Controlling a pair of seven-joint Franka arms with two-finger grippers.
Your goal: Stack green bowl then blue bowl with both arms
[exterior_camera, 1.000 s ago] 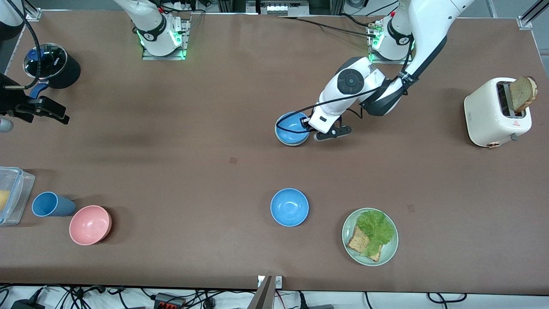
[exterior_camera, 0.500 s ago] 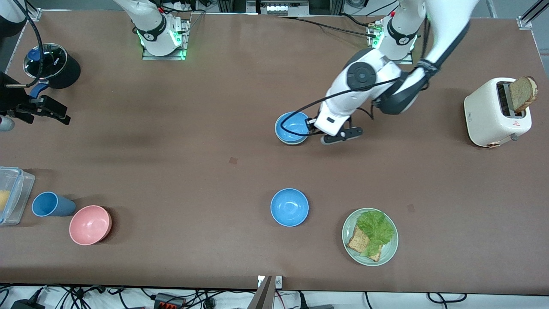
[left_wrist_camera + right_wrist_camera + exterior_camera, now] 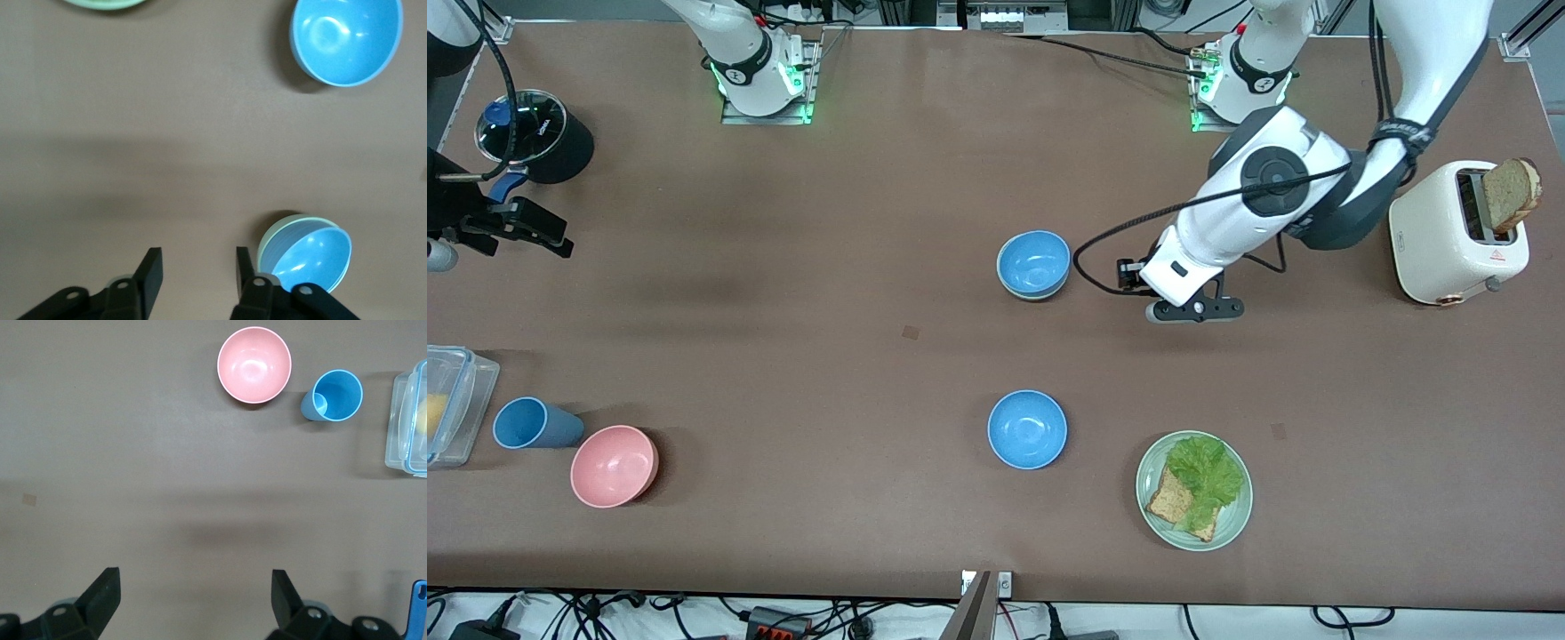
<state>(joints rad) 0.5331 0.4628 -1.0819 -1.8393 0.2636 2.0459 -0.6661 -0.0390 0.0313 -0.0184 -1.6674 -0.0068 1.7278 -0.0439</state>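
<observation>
A blue bowl (image 3: 1033,262) sits nested inside the green bowl (image 3: 1035,297) near the middle of the table; only the green rim shows. In the left wrist view the blue bowl (image 3: 313,257) lies in the green bowl (image 3: 269,241) right beside my fingers. A second blue bowl (image 3: 1027,429) (image 3: 347,40) stands alone, nearer the front camera. My left gripper (image 3: 1193,309) (image 3: 195,259) is open and empty, over bare table beside the stack toward the left arm's end. My right gripper (image 3: 520,227) (image 3: 195,579) is open and empty, waiting over the right arm's end.
A white toaster (image 3: 1458,236) with bread stands at the left arm's end. A pale green plate (image 3: 1232,524) holds lettuce and bread. A pink bowl (image 3: 614,465) (image 3: 254,365), blue cup (image 3: 529,423) (image 3: 337,395), clear container (image 3: 449,404) and black pot (image 3: 538,133) are at the right arm's end.
My left gripper has drawn away from the rim of the stacked bowls toward the toaster end. The blue bowl stays in the green bowl. The right arm has not moved.
</observation>
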